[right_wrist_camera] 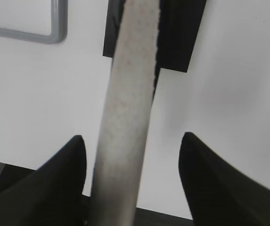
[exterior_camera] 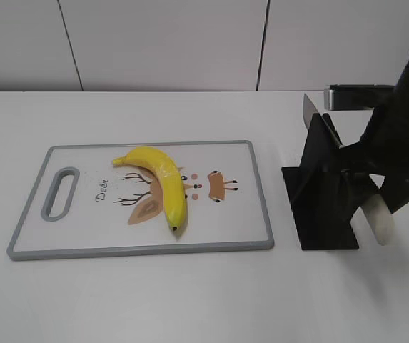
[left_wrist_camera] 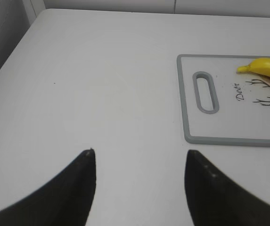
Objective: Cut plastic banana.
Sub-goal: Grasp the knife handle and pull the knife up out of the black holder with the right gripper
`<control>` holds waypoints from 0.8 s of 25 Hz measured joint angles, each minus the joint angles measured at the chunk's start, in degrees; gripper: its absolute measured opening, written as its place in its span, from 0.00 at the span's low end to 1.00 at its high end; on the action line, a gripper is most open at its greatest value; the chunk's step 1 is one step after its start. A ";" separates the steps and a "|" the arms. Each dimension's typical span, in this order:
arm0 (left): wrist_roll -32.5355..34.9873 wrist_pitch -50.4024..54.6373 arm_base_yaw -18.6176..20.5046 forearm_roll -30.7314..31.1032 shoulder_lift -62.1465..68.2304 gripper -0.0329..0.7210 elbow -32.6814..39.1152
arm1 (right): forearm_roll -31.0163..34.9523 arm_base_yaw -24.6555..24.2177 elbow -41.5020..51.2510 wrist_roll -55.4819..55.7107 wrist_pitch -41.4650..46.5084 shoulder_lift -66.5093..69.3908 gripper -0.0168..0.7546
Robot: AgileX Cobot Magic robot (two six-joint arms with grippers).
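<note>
The plastic banana (exterior_camera: 163, 183) lies on a white cutting board (exterior_camera: 247, 186) with a grey rim and deer print; its stem end also shows in the left wrist view (left_wrist_camera: 266, 70). A knife with a pale handle (exterior_camera: 379, 220) sits in a black stand (exterior_camera: 325, 193), its blade (exterior_camera: 310, 111) pointing up. My right gripper (right_wrist_camera: 134, 137) is open, with its jaws on either side of the knife handle (right_wrist_camera: 127, 108) and a gap on the right side. My left gripper (left_wrist_camera: 140, 152) is open and empty over bare table, left of the board (left_wrist_camera: 187, 113).
The board has a slot handle (exterior_camera: 60, 193) at its left end. The black stand's base plate (right_wrist_camera: 182, 42) lies on the white table just right of the board. A grey tiled wall (exterior_camera: 190, 43) runs behind the table.
</note>
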 joint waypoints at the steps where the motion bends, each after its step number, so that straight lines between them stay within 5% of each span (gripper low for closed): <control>1: 0.00 0.00 0.00 0.00 0.00 0.78 0.00 | 0.19 0.00 0.00 0.12 0.00 0.74 0.64; 5: 0.00 0.00 0.00 0.00 0.00 0.78 0.00 | 0.47 0.00 0.00 0.18 0.00 2.98 0.60; 10: 0.00 0.00 0.00 0.00 0.00 0.78 0.00 | 2.20 0.00 -0.07 1.10 0.23 2.97 0.25; 20: 0.00 0.00 0.00 0.01 0.00 0.77 0.00 | 4.04 -0.06 -0.07 1.74 2.37 2.70 0.25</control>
